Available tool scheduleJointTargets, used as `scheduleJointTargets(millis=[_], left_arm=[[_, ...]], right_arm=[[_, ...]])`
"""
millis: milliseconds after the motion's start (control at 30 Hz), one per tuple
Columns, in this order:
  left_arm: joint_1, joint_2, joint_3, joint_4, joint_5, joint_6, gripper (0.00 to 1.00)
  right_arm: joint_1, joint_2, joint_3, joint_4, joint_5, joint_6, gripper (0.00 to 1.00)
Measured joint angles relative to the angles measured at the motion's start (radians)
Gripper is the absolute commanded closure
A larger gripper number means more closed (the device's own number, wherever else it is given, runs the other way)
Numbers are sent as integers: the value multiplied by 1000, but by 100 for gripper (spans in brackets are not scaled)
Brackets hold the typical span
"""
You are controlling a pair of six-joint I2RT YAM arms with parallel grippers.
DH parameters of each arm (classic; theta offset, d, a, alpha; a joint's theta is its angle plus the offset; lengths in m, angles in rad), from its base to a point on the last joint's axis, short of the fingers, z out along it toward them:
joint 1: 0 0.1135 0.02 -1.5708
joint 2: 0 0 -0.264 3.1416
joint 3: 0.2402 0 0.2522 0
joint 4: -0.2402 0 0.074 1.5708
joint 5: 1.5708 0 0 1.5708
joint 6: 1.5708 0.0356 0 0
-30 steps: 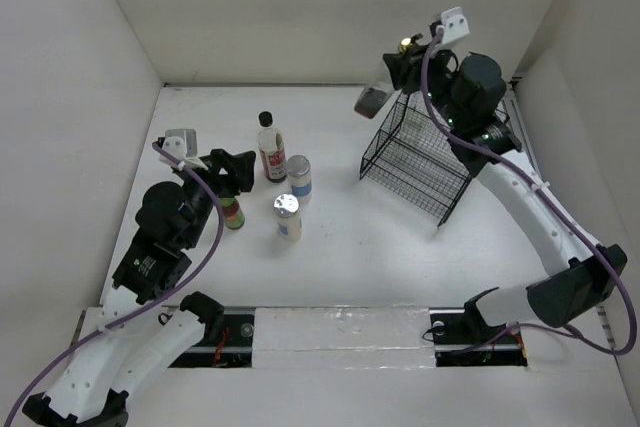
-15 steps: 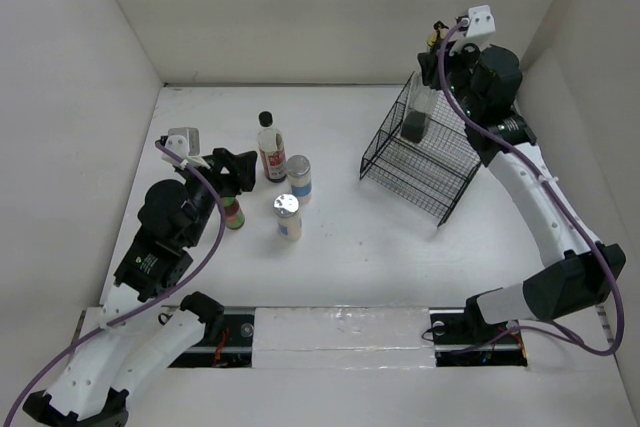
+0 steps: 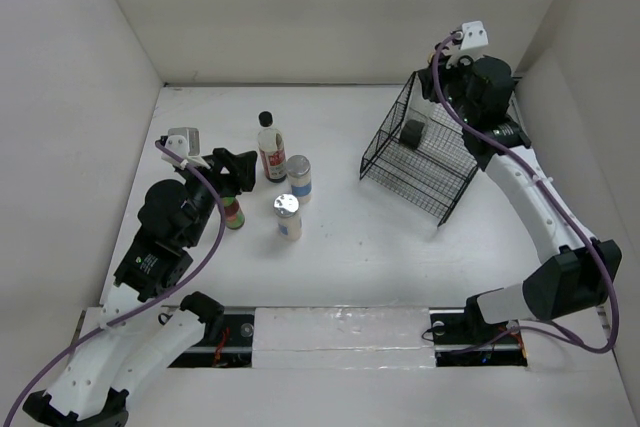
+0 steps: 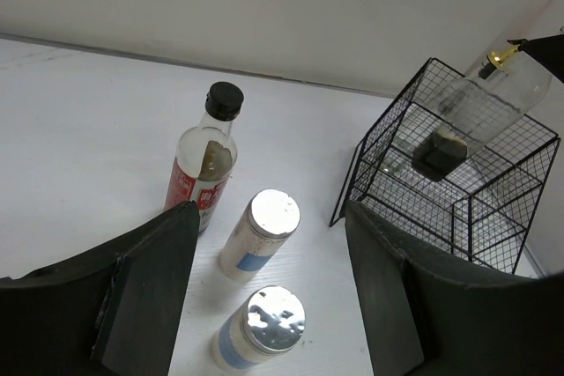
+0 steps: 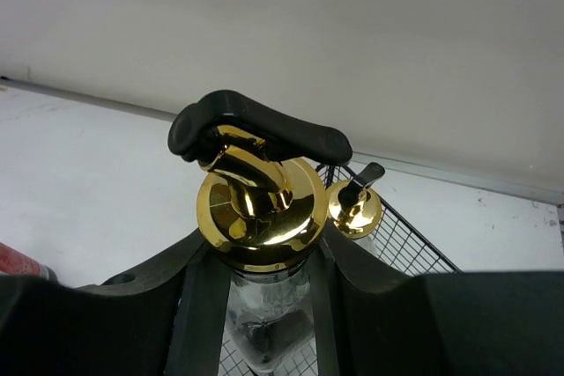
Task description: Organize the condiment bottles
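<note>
Top view: my right claw (image 3: 432, 87) sits in the upper right of the frame, above the back of the black wire basket (image 3: 440, 197), clamped on a clear bottle (image 3: 413, 130) whose dark contents now show inside the wire walls. A second ago this bottle hung tilted outside the basket's upper left corner; it then swung upright over the opening and has now come down inside. I cannot tell whether its base touches the basket floor. At centre left, on the white table (image 3: 360, 257), stand the black-capped bottle (image 3: 270, 147), two silver-lidded jars (image 3: 298, 175) (image 3: 288, 215) and the green-capped bottle (image 3: 233, 212), unmoved. My left claw (image 3: 238, 169) hovers high above the table, overlapping the green-capped bottle only in this view. Left wrist view: my two dark fingers stand wide apart at the bottom of the frame, holding nothing. The black-capped bottle and both jars lie ahead, with the basket and the tilted clear bottle at upper right. Right wrist view: the bottle's gold pourer (image 5: 260, 204) fills the centre, its neck gripped between my fingers. A second clear bottle (image 5: 355, 209) with its own gold pourer stands just behind, at the basket's edge. I judge this bottle nearly placed, with four left on the table.
</note>
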Motion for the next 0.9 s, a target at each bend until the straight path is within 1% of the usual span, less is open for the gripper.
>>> scheduleJointTargets(millis=[167, 400, 800, 833, 900], left_arm=[[0, -1, 0, 0, 0, 0, 37], [0, -1, 0, 0, 0, 0, 37], [0, -2, 0, 0, 0, 0, 37], [0, -2, 0, 0, 0, 0, 37], [0, -2, 0, 0, 0, 0, 37]], right_arm=[[0, 0, -13, 14, -13, 1, 86], [0, 5, -117, 80, -24, 20, 86], [7, 39, -196, 132, -13, 28, 86], [9, 42, -201, 140, -11, 28, 85], [14, 52, -205, 148, -6, 28, 78]])
